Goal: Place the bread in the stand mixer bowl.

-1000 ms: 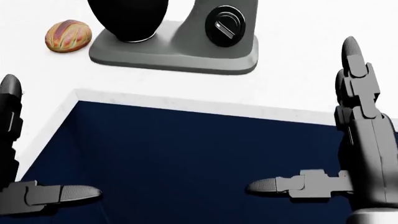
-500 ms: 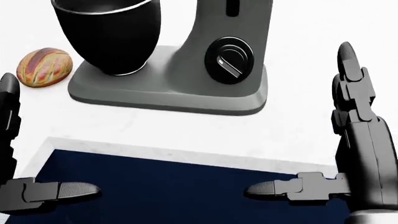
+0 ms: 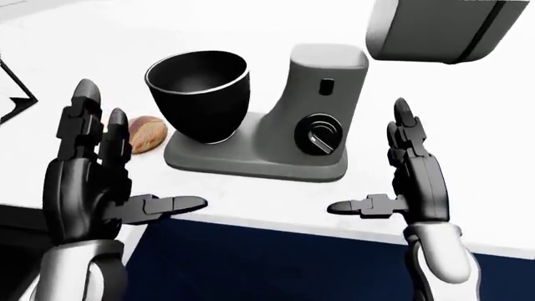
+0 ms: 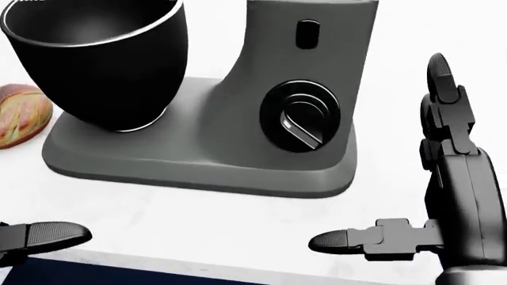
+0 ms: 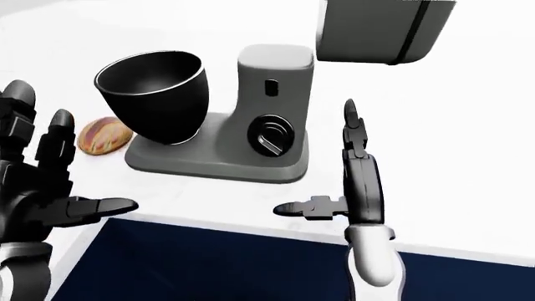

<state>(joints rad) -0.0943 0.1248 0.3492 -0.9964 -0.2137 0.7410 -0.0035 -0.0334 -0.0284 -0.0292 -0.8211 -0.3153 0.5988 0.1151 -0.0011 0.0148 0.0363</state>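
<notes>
Head view: camera has closed in; stand mixer (image 4: 238,136) looms larger, bread (image 3: 143,133) unreached, both hands' fingers (image 3: 83,135) apart.

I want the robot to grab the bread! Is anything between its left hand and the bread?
Nothing visible stands in the way. The bread lies on the white counter just left of the mixer base, and the open left hand hovers below it in the right-eye view. The bowl is open on top.
</notes>
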